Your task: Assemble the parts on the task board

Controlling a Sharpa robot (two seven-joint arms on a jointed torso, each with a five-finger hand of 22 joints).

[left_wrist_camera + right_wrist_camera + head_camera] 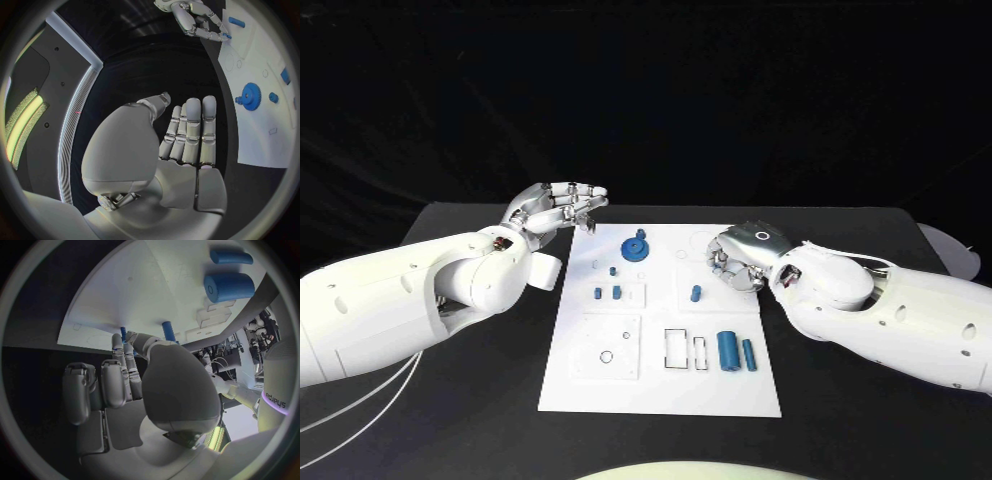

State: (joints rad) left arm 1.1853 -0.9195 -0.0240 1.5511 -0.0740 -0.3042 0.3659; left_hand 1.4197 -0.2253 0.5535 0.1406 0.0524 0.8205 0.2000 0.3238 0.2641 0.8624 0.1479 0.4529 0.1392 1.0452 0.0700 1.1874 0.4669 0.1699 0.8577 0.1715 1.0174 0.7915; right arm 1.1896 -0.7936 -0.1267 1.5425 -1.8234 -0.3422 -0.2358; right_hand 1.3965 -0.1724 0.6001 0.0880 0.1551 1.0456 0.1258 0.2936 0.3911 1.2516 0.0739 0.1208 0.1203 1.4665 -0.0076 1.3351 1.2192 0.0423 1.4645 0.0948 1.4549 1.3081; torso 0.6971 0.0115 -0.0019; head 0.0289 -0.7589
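The white task board (pixel 661 385) lies in the middle of the black table. On it sit a blue gear (pixel 636 247) (pixel 250 94), several small blue pegs (pixel 607 293), one peg (pixel 695 293) (pixel 169 331) near the right side, and two blue cylinders (pixel 728 348) (pixel 228 287). My left hand (pixel 560 208) (pixel 187 135) hovers off the board's far left corner, fingers stretched out, holding nothing. My right hand (pixel 740 258) (pixel 125 375) hangs over the board's right edge. Its thumb and fingertips meet on what looks like a small blue part (pixel 123 332) (pixel 226 35).
Rectangular slots (pixel 678 347) and a square plate with a ring (pixel 607 355) mark the board's near half. Black table (pixel 473 420) surrounds the board. Both white forearms lie along the board's sides.
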